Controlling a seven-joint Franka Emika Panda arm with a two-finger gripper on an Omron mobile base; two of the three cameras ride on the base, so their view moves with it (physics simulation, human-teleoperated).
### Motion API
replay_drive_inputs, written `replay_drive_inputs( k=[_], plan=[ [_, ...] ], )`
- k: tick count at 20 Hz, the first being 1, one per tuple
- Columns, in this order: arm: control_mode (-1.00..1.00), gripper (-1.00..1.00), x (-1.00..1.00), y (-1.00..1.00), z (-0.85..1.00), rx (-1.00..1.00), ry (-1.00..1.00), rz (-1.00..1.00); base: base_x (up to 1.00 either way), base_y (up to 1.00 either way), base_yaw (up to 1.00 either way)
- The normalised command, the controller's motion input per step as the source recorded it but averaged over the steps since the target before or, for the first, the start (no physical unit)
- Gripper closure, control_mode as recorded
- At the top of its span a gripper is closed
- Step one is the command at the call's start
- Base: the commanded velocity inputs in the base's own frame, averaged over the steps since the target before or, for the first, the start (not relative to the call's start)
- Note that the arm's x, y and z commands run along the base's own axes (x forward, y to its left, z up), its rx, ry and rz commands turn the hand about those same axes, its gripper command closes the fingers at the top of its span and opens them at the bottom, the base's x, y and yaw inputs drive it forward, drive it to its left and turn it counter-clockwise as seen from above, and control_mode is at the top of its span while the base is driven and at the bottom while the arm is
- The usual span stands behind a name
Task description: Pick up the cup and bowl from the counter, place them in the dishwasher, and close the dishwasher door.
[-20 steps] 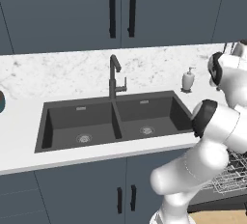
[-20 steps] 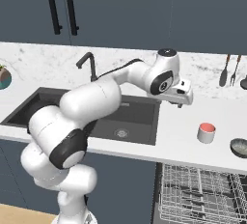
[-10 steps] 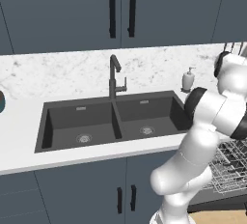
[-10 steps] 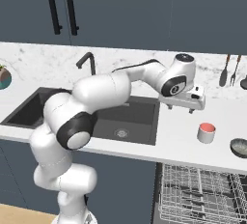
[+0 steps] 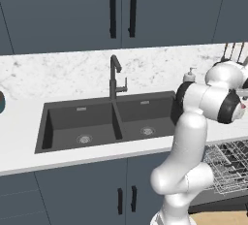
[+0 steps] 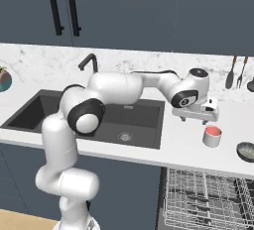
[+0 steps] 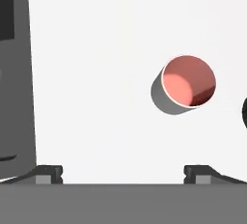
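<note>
A grey cup [image 6: 212, 136] with a red inside stands upright on the white counter [image 6: 183, 147], right of the sink. A dark bowl [image 6: 246, 151] sits further right near the counter's front edge. My gripper [image 6: 197, 120] hangs open just above and left of the cup, pointing down, with nothing between its fingers. Looking down from the hand, the cup [image 7: 185, 85] lies ahead and to the right of the open gripper [image 7: 123, 174], and a sliver of the bowl [image 7: 244, 112] touches the right edge. The dishwasher's wire rack [image 6: 208, 199] is drawn out below the counter over a dark strip of lowered dishwasher door [image 5: 218, 197].
A dark double sink [image 5: 106, 122] with a black faucet [image 5: 115, 76] lies left of the gripper. A soap dispenser [image 5: 189, 76] stands by the back wall. Utensils [image 6: 237, 73] hang at the far right. A teal pot [image 6: 4, 79] sits at the far left.
The arm has swung right along the counter, from the sink's right edge to just beside the cup. The gripper has stayed open.
</note>
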Motion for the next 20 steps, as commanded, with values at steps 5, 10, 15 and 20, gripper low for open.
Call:
replay_drive_inputs(
  k=[5, 10, 15, 20],
  plan=[
    [-1.00, -1.00, 0.23, -0.27, -0.37, 0.00, 0.00, 0.06, 0.00, 0.00, 0.00],
    [-1.00, -1.00, 0.40, -0.32, -0.10, 0.00, 0.04, 0.07, 0.00, 0.00, 0.00],
    [-1.00, -1.00, 0.33, -0.33, -0.11, 0.00, 0.06, 0.07, 0.00, 0.00, 0.00],
    [-1.00, -1.00, 0.05, -0.04, -0.24, 0.00, 0.04, 0.06, 0.00, 0.00, 0.00]
  ],
)
